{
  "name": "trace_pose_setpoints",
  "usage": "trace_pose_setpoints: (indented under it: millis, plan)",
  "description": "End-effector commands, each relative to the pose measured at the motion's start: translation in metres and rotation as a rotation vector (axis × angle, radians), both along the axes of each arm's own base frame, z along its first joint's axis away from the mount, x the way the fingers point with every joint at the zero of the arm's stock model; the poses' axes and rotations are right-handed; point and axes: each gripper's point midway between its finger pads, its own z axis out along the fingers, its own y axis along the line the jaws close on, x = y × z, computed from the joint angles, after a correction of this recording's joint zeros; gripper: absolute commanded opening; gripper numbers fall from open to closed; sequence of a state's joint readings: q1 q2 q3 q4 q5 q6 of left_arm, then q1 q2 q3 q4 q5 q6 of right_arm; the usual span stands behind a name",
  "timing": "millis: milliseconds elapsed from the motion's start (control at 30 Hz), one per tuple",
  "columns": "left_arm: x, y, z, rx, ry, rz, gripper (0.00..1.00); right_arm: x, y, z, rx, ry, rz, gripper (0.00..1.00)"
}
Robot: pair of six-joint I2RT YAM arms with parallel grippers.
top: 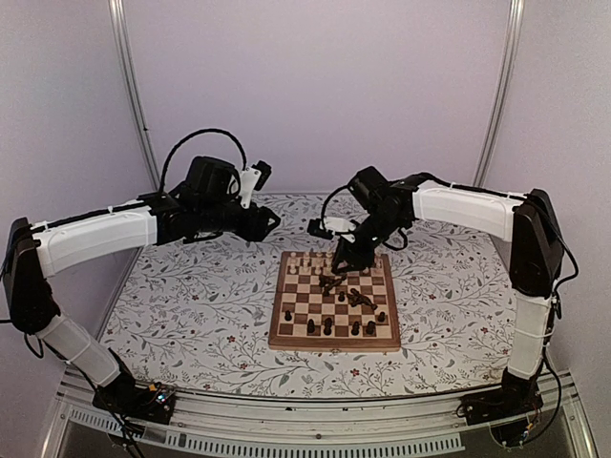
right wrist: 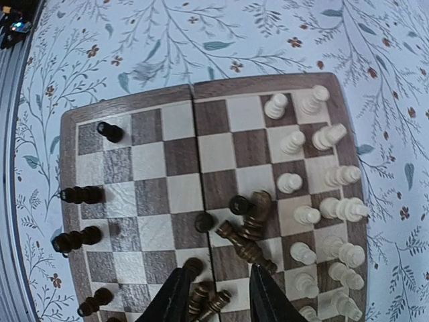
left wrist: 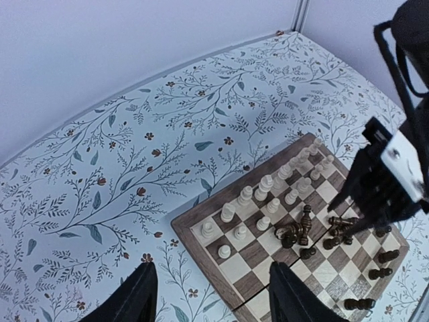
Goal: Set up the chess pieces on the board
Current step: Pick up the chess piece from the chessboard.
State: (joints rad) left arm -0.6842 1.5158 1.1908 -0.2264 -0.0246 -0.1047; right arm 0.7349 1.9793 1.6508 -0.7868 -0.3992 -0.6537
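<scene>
**Board.** The board (top: 275, 315) lies flat on the floral desk (top: 191, 305), about midway between the near and far edges and slightly toward the right edge.

**Pieces.**
- The pale pieces (top: 310, 262) stand upright in two rows along the side of the board nearest the far edge of the desk. The right wrist view shows them closely ranked.
- Several standing dark pieces (top: 329, 326) are spread loosely along the side nearest the near edge of the desk.
- The fallen dark pieces (right wrist: 244, 228) lie on their sides in a heap around the centre seam, some touching one another.

**Right gripper.** The right gripper (right wrist: 218, 268) is raised over the board, directly above the heap.
- Its jaws stand apart at a moderate gap.
- Two or three toppled dark figures lie on the squares beneath the fingers (right wrist: 175, 295).
- None is lifted or clamped. Whether a fingertip grazes one of them cannot be told.

**Left gripper.** The left gripper (left wrist: 213, 268) hangs raised above the desk, left of the board and toward the far edge.
- Its jaws are parted, roughly half wide.
- It is empty and touches nothing (its camera looks down on a corner of the board and the bare floral surface).
</scene>
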Motion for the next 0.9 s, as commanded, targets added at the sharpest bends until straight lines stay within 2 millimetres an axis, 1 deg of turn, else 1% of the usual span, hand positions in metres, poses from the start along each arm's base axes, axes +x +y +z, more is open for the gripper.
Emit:
trace_pose_setpoints:
  millis: [0,67,200,400,633,867]
  plan:
    - [0.005,-0.001,0.004,0.0,-0.001,-0.008,0.59,0.023,-0.007,0.008,0.018,-0.034,-0.064,0.33]
    - [0.006,-0.001,0.003,0.003,0.003,-0.008,0.59,0.025,-0.006,0.001,0.011,-0.034,-0.063,0.36]
    - [0.006,-0.001,0.001,0.009,0.008,-0.009,0.59,0.021,0.0,-0.009,0.021,0.008,-0.043,0.39]
    - [0.004,-0.005,0.0,0.003,0.017,-0.03,0.59,0.014,0.006,-0.036,-0.013,0.073,-0.021,0.39]
    - [0.003,-0.006,-0.002,0.006,0.025,-0.037,0.59,0.007,0.015,-0.056,-0.054,0.073,0.002,0.39]
    - [0.003,-0.007,-0.002,0.004,0.027,-0.042,0.59,0.0,0.022,-0.064,-0.063,0.083,0.024,0.39]
